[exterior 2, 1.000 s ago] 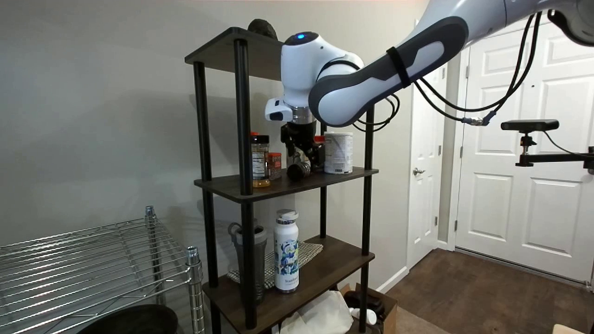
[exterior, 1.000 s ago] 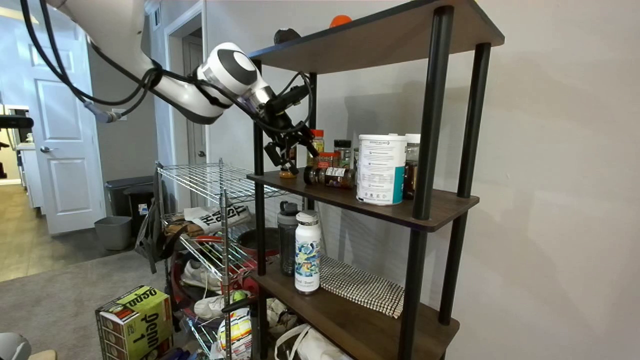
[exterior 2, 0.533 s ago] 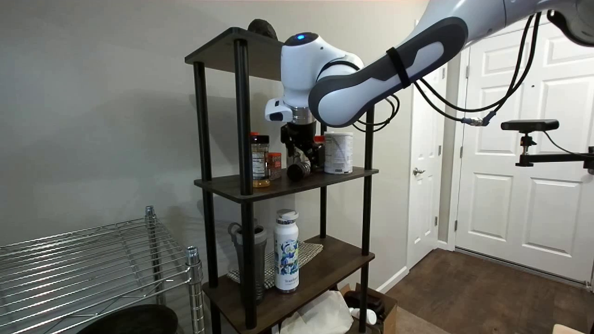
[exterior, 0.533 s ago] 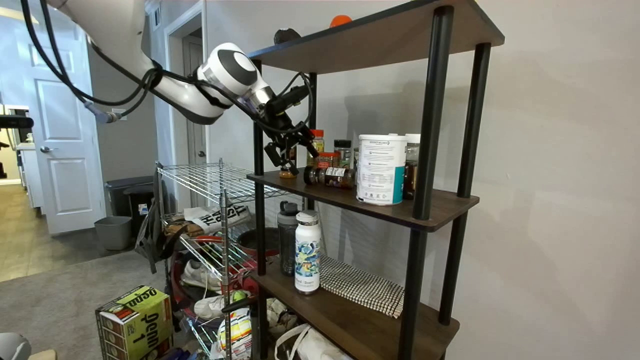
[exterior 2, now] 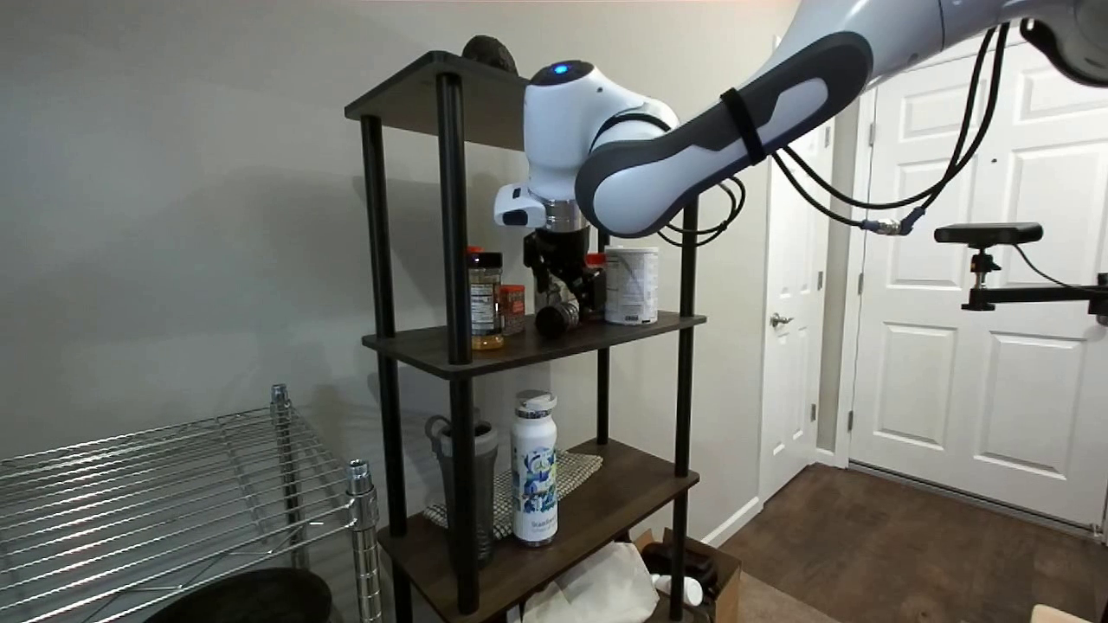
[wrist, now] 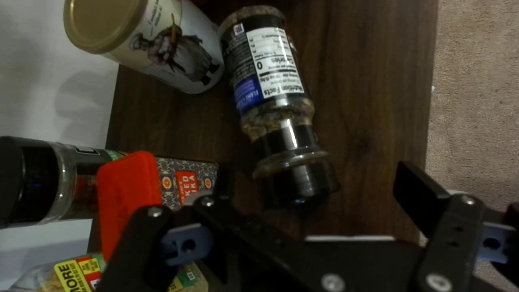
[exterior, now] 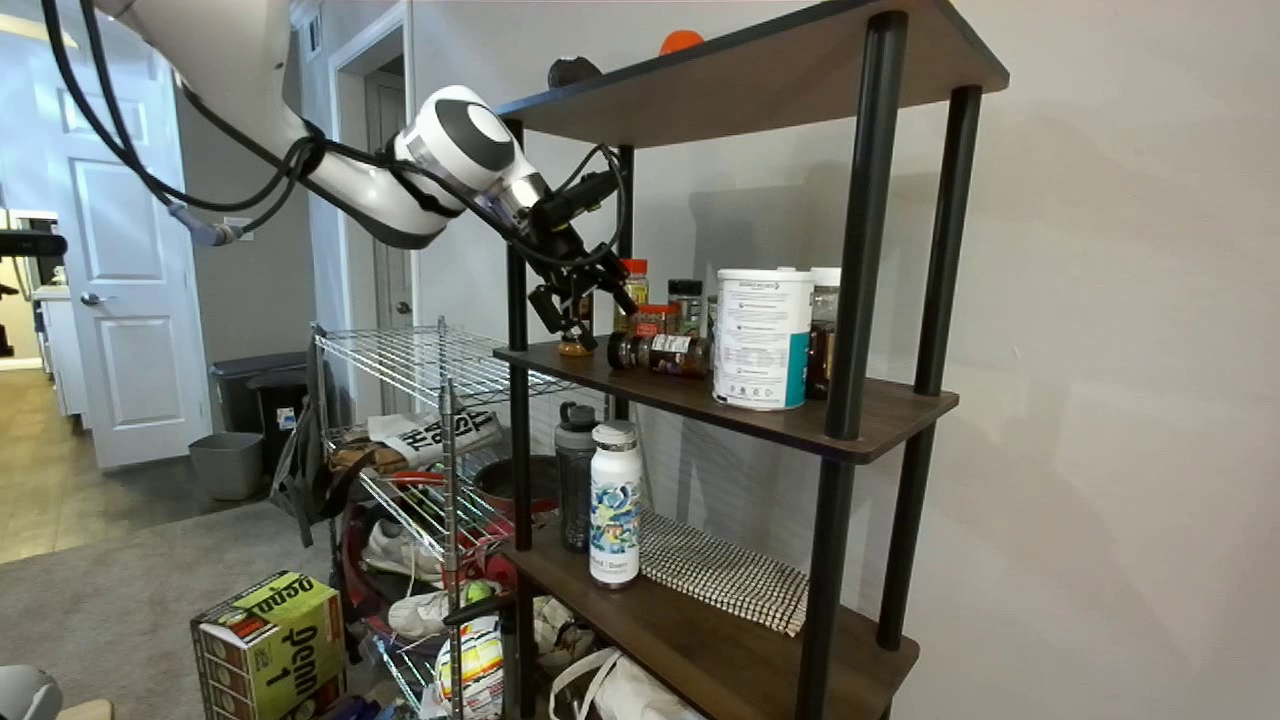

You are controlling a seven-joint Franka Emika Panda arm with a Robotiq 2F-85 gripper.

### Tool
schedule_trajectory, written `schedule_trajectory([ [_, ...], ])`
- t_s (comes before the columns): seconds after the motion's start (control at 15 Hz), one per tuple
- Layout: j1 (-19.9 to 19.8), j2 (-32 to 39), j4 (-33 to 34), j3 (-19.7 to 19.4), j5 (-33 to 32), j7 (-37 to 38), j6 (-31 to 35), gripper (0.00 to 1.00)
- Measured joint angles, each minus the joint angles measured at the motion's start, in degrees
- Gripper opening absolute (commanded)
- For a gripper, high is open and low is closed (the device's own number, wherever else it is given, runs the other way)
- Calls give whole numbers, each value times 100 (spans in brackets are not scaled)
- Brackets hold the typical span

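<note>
A glass spice jar (wrist: 271, 73) with a black cap lies on its side on the middle shelf (wrist: 365, 101), shown in both exterior views too. My gripper (wrist: 320, 182) stands open around the cap end in the wrist view, one finger on each side. A gap shows between cap and fingers; their depth is hard to judge. In an exterior view the gripper (exterior: 607, 322) hangs tilted at the shelf's end, close to the cap. Beside one finger is a red-lidded spice tin (wrist: 129, 190), partly covered by the gripper. Nothing is held.
A white canister (exterior: 763, 340) stands past the lying jar. A gold-lidded tin (wrist: 174, 48), a black-capped jar (wrist: 32, 182) and a yellow-labelled bottle (wrist: 77, 275) line the wall side. Black shelf posts (exterior: 518, 300) and the top board (exterior: 760, 80) frame the space. Bottles (exterior 2: 535, 476) stand below.
</note>
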Motion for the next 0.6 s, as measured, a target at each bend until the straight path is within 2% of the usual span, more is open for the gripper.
schedule_trajectory([
  [0.6, -9, 8, 0, -31, 10, 9, 65, 100],
])
